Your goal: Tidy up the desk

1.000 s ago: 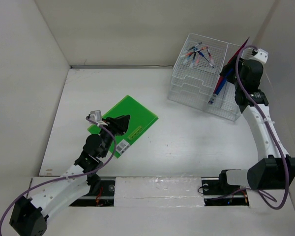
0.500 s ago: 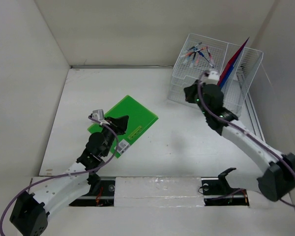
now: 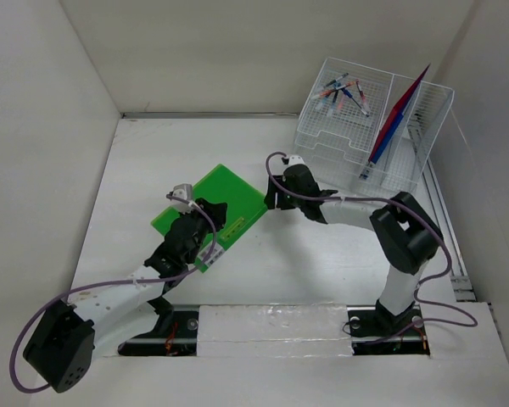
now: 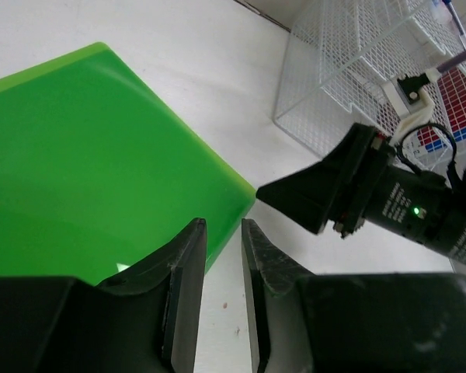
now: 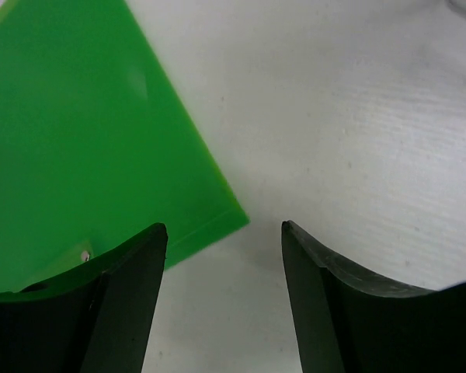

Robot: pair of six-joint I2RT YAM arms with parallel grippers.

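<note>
A flat green notebook (image 3: 229, 191) lies on the white desk (image 3: 322, 254), left of centre. My left gripper (image 3: 215, 210) hovers over the notebook's middle. In the left wrist view (image 4: 223, 225) its jaws stand a narrow gap apart, with only bare desk between them and the green edge (image 4: 78, 155) beside the left finger. My right gripper (image 3: 271, 192) is wide open and empty at the notebook's right corner (image 5: 78, 116), as the right wrist view (image 5: 223, 227) shows. It also shows in the left wrist view (image 4: 318, 194).
A clear wire-mesh organizer (image 3: 356, 144) stands at the back right, also in the left wrist view (image 4: 334, 78). It holds several pens (image 3: 343, 91) on top and an upright red-and-blue folder (image 3: 394, 119). White panels wall the desk at both sides.
My right arm has swung from the organizer at the back right down and left to the notebook's right corner. My left gripper has moved a little lower over the notebook.
</note>
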